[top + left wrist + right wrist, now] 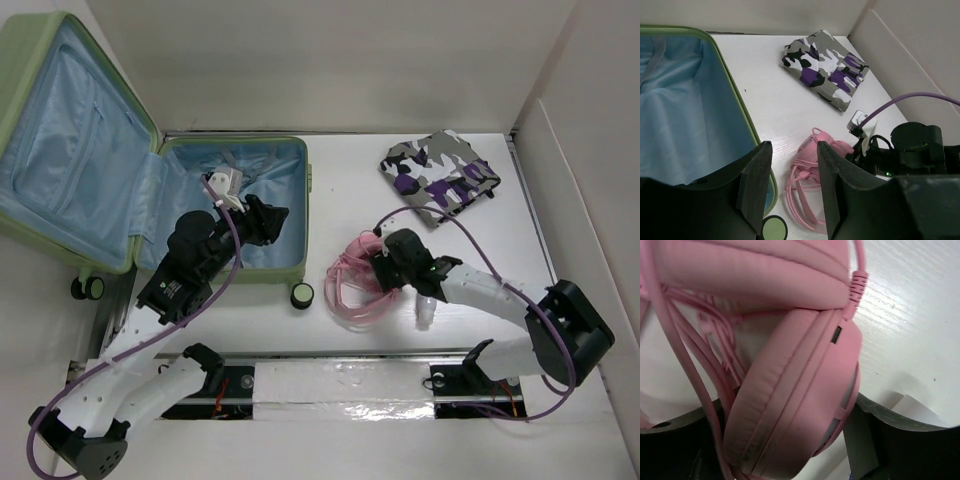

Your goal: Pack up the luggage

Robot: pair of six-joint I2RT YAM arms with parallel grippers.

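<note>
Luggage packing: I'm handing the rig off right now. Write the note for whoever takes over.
Left end effector: open, empty, over the lower half of the open luggage.
Right end effector: fingers either side of an ear cup of the pink headphones, which lie on the table; can't tell if clamped.
Camouflage fabric item: on the table, back right.
Done: luggage open, nothing visibly packed.
Left: probably headphones and camouflage item in, then close.

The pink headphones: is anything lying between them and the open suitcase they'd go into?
Nothing lies on the table between the pink headphones and the luggage; only its green side wall to clear. The left claw hangs open over the lining, though, and could crowd the drop.
</note>
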